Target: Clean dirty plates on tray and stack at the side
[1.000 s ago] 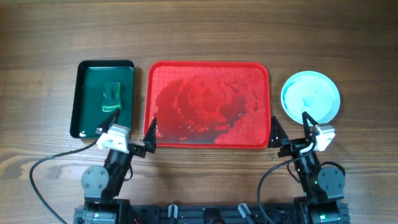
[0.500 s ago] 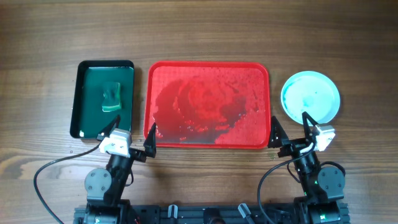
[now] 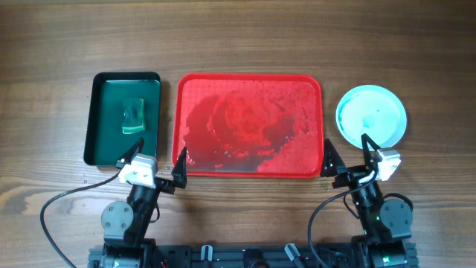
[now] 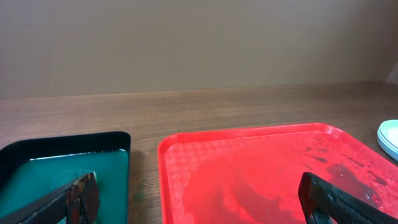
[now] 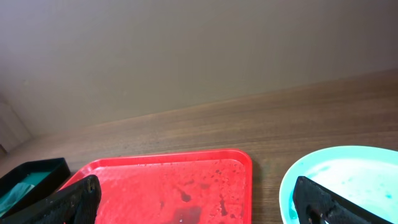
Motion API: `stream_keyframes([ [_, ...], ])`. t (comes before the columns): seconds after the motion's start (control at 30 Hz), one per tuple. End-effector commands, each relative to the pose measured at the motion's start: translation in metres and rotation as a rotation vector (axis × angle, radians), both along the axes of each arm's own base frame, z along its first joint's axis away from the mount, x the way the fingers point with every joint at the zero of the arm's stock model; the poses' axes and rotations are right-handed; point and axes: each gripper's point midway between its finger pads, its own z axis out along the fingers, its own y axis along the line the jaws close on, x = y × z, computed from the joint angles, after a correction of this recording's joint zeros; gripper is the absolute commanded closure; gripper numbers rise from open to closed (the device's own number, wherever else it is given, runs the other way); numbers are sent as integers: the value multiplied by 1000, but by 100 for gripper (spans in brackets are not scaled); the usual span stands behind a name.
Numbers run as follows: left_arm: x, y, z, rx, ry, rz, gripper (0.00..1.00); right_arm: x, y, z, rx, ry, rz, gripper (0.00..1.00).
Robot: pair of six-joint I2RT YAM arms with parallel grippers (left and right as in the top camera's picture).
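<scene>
The red tray [image 3: 249,97] lies in the middle of the table, wet and streaked, with no plate on it. The plates [image 3: 372,115] sit to its right on the wood, a pale aqua one on top; any plates under it are hidden from above. Layered plate rims [image 4: 390,138] show at the right edge of the left wrist view. My left gripper [image 3: 154,158] is open and empty at the tray's front left corner. My right gripper [image 3: 347,152] is open and empty between the tray's front right corner and the plates. Its wrist view shows the tray [image 5: 168,180] and the aqua plate [image 5: 357,177].
A dark green tray [image 3: 97,119] stands left of the red tray, holding green liquid and a green sponge [image 3: 134,115]. It also shows in the left wrist view [image 4: 62,144]. Bare wooden table lies behind both trays.
My left gripper has drawn back slightly toward the table's front edge. The right arm, the trays and the plates have not moved.
</scene>
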Motion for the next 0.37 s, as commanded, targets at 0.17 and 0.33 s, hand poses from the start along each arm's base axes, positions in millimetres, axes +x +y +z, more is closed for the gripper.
stream_keyframes([
  [0.17, 0, 1, -1, 8, -4, 9, 0, -1, 3, 2, 9, -8, 16, 0],
  [0.33, 0, 1, -1, 8, -4, 9, 0, -1, 3, 2, 9, -8, 16, 1],
])
